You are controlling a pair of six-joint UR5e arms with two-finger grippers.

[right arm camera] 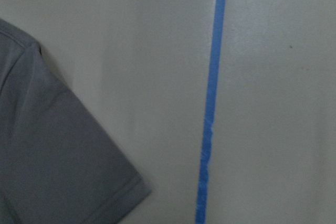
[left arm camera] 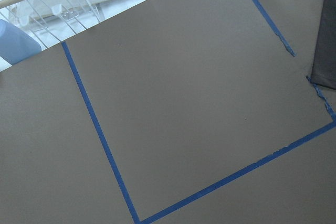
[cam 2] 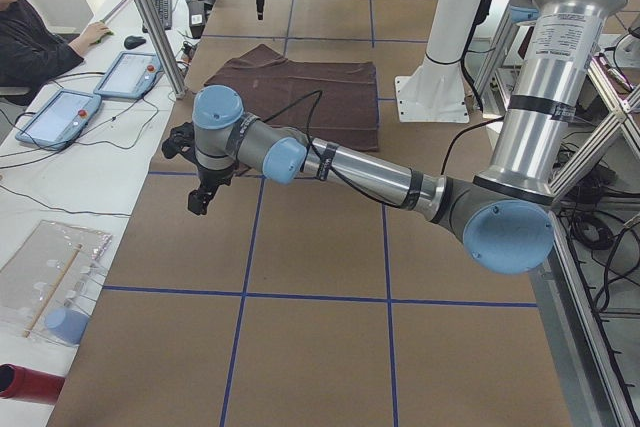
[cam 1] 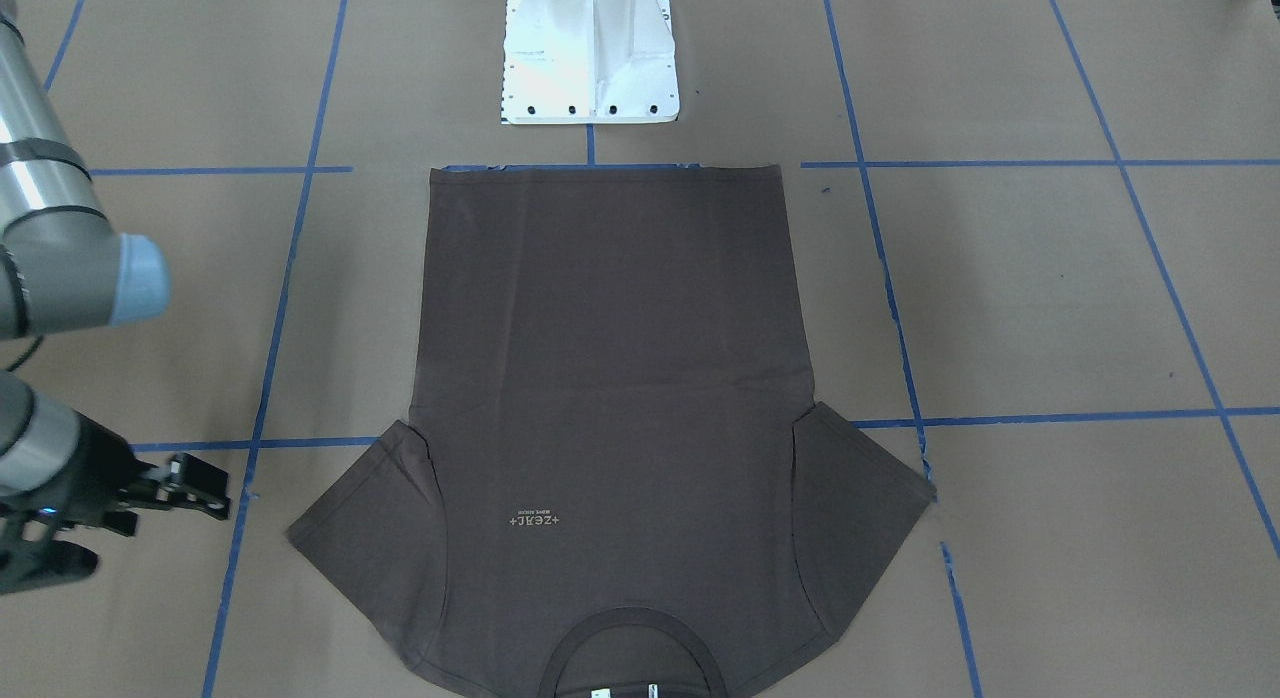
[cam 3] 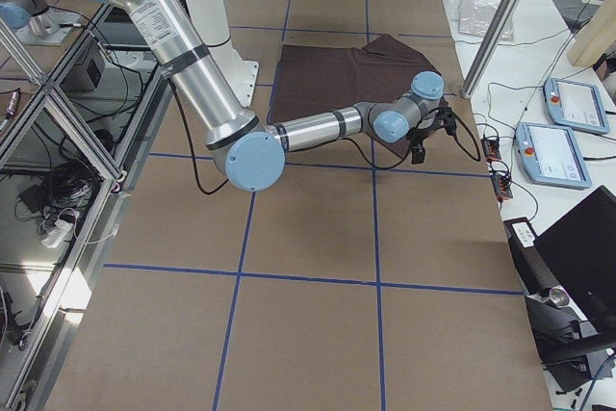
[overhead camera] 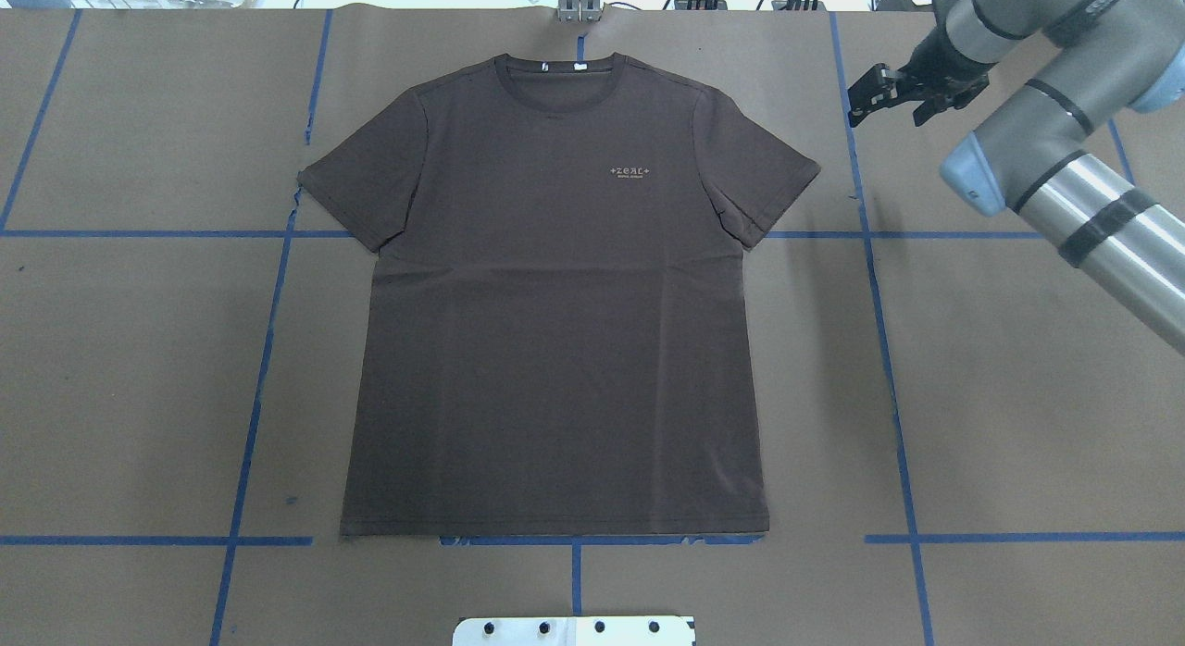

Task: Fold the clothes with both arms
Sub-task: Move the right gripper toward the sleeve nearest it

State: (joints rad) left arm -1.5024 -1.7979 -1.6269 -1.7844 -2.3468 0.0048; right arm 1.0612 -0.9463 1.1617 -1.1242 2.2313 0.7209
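The dark brown T-shirt [overhead camera: 555, 322] lies flat and spread on the brown paper table, collar at the far side and hem toward the robot; it also shows in the front view [cam 1: 610, 378]. My right gripper [overhead camera: 866, 95] hovers just past the shirt's right sleeve [right arm camera: 58, 156], pointing down, apart from the cloth; its jaws look open and empty [cam 1: 205, 490]. My left gripper [cam 2: 200, 192] shows only in the left side view, over bare table left of the shirt; I cannot tell whether it is open or shut. The left wrist view catches only a shirt edge [left arm camera: 326, 56].
The white pedestal base [cam 1: 590, 58] stands just behind the hem. Blue tape lines [overhead camera: 879, 304] grid the table. A metal post [cam 2: 150, 17], tablets [cam 2: 60, 117] and an operator [cam 2: 30, 42] are past the far edge, with a clear tray [cam 2: 50, 277] there.
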